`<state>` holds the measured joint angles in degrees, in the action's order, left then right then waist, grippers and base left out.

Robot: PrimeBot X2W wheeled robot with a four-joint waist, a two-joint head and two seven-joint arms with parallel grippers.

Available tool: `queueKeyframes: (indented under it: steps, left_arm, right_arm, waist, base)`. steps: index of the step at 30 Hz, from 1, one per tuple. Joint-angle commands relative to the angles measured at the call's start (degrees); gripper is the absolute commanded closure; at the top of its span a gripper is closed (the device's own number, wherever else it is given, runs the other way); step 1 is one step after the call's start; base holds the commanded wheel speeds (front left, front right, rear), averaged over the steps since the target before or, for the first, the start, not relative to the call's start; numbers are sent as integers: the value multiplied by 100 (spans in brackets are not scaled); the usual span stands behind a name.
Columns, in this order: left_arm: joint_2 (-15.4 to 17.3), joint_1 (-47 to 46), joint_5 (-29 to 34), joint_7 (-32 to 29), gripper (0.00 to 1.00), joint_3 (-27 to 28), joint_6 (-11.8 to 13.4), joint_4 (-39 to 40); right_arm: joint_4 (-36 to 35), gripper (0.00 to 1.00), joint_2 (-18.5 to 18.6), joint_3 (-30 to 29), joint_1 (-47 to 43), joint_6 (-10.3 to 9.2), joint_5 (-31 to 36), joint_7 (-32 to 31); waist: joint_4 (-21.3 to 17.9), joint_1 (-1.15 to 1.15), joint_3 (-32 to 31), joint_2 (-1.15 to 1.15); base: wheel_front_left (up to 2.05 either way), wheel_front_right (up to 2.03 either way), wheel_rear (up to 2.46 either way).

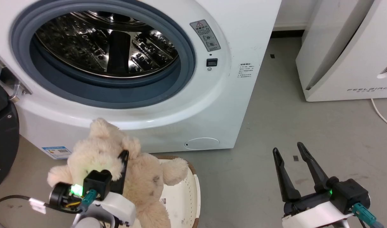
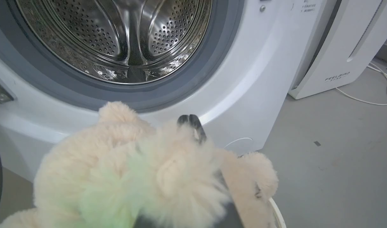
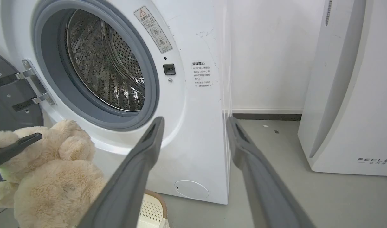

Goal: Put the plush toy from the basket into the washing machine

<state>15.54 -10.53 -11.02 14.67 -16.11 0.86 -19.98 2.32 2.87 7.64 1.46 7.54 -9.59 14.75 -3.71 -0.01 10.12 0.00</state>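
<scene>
Left pincer [image 1: 115, 157] clamped on the fluffy cream-beige plush teddy bear [image 1: 149, 180], one finger apparently buried in fur. It holds the bear just below the open mouth of the large white front-loading washing machine [image 1: 212, 104]. The oval cream perforated basket [image 1: 196, 190] sits at the washer's foot. Right pincer [image 1: 288, 148] hangs spread and empty, right of the washer.

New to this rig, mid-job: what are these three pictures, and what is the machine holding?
This is a wheeled robot with two arms. The head view looks down from its head; each wrist view looks along one gripper's fingers. The left gripper is shut on the fluffy cream-beige teddy bear, held over the oval cream perforated plastic basket on the grey floor. The right gripper is open, holding nothing. Ahead stands the large white front-loading washing machine, its door open onto the shiny steel drum.
</scene>
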Motion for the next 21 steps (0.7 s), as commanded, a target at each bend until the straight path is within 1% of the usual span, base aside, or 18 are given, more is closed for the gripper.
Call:
queueKeyframes:
  steps: [1,7,13,16,21]
  left_arm:
    - [12,25,48,32,100,53,27,174]
    - [54,20,173,32,100,332,-19,1081]
    - [152,-394,176,32,100,647,-165,1655]
    - [253,-757,135,32,100,785,-277,1688]
    - [507,-1593,18,4,100,949,-466,1355]
  right_arm:
    - [12,0,0,-5,-56,-5,-48,25]
    - [-18,0,0,27,-34,-5,-98,25]
    - [-75,0,0,31,40,-5,-136,25]
    - [-114,0,0,49,116,-5,-149,25]
    - [-257,0,0,125,317,-5,-181,25]
  waist:
    - [12,1,-12,0]
    - [-54,1,77,0]
    - [-230,1,380,0]
    - [-354,1,618,0]
    - [-579,1,1083,0]
  base:
    - [0,0,0]
    - [0,0,0]
    - [0,0,0]
    - [0,0,0]
    - [0,0,0]
